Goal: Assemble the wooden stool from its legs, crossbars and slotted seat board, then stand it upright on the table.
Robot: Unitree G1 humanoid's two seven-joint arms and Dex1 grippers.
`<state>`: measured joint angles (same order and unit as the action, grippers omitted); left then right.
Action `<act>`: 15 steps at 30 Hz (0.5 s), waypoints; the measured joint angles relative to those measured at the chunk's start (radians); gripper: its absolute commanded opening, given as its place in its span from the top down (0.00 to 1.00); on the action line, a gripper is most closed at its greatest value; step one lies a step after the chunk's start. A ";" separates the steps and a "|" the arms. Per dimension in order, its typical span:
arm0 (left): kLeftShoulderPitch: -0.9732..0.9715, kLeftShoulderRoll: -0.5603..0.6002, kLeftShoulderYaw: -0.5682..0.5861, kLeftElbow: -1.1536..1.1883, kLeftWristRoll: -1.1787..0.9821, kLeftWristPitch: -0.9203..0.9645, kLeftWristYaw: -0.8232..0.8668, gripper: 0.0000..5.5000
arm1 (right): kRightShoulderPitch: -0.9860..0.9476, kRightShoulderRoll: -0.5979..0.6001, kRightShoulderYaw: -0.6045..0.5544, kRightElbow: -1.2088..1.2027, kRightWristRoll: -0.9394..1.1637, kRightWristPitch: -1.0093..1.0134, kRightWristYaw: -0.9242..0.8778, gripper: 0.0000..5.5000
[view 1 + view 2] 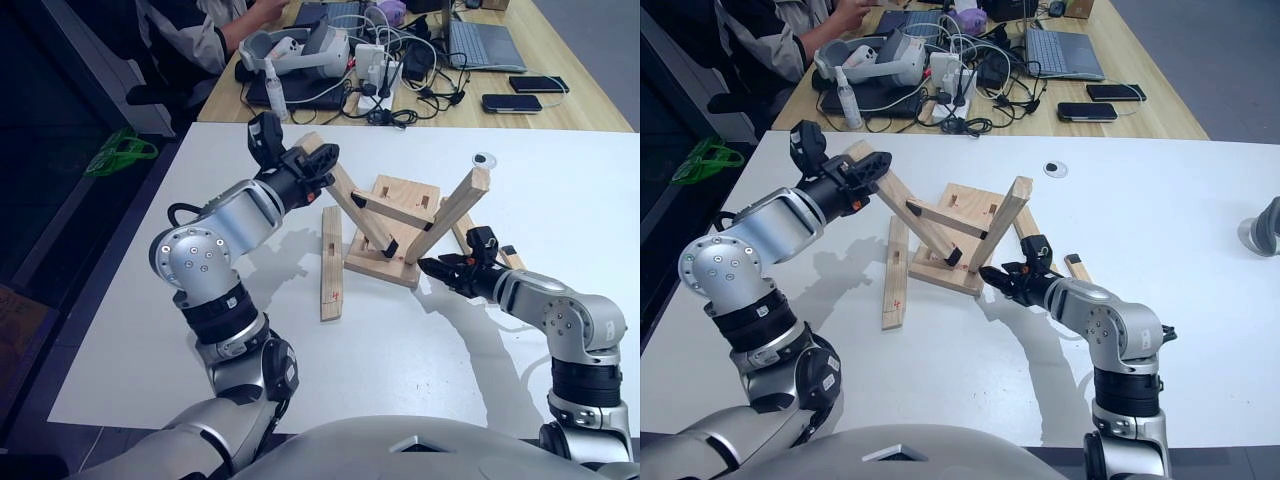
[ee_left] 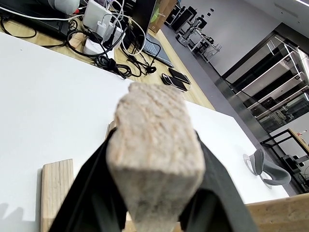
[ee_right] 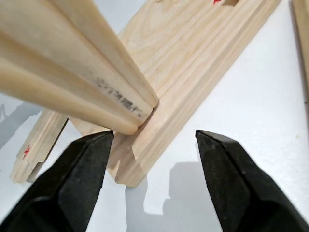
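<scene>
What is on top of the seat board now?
A right leg rises slanting from the seat board, joined to a crossbar, and a left leg is held over the board; the left gripper clamps the left leg's top. How deep the right leg's end sits is hidden.

White table [image 1: 185, 359], stool parts and two small items laid on it.
Slotted seat board [image 1: 937, 271] is set near the middle; flat or slightly tilted cannot be told. A loose wooden bar [image 1: 331, 265] is laid flat just beside it on the robot's left. A second wooden piece [image 1: 1077, 267] is laid on its right, partly hidden. A small round disc [image 1: 484, 158] is placed near the far edge, and a grey curved object [image 1: 1265, 232] far right.
</scene>
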<state>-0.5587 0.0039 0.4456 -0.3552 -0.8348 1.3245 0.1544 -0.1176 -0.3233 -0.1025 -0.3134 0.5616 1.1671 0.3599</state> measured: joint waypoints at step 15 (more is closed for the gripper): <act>-0.013 0.146 -0.026 -0.019 0.022 -0.037 -0.055 0.81 | -0.001 -0.011 0.002 0.000 0.000 -0.008 0.001 0.43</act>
<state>-0.5716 0.1495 0.4200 -0.3744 -0.8125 1.2878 0.0989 -0.1186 -0.3343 -0.1003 -0.3130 0.5618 1.1594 0.3608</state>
